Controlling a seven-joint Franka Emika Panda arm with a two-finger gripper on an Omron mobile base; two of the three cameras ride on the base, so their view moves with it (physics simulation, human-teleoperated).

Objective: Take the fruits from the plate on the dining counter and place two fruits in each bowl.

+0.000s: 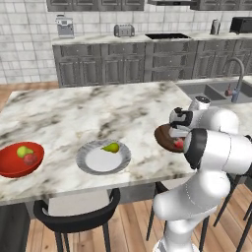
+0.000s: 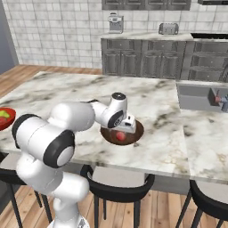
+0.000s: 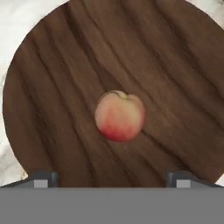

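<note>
In the left base view the marble bench (image 1: 74,118) carries three dishes along its near edge: a red bowl (image 1: 18,160) at the left end holds a yellow-green pear (image 1: 23,151) with a reddish fruit (image 1: 30,159) touching it, the grey-rimmed plate (image 1: 104,157) sits near the middle with one pear (image 1: 112,147) on its far side, and a dark brown bowl (image 1: 166,138) lies toward the right, partly hidden behind the white arm, with a reddish peach (image 1: 178,143) showing inside it. In the right base view the brown bowl (image 2: 133,133) sits close to the bench's near edge, the peach (image 2: 120,136) resting in it just below the hand, and the rim of the red bowl (image 2: 6,116) shows at the far left edge of the bench. In the hand view the wood-grained bowl (image 3: 65,87) lies straight below, the peach (image 3: 120,115) lies free near its centre, and the fingers (image 3: 112,179) stand wide apart, one tip (image 3: 40,178) at each side, above the fruit and not touching it, holding nothing.
</note>
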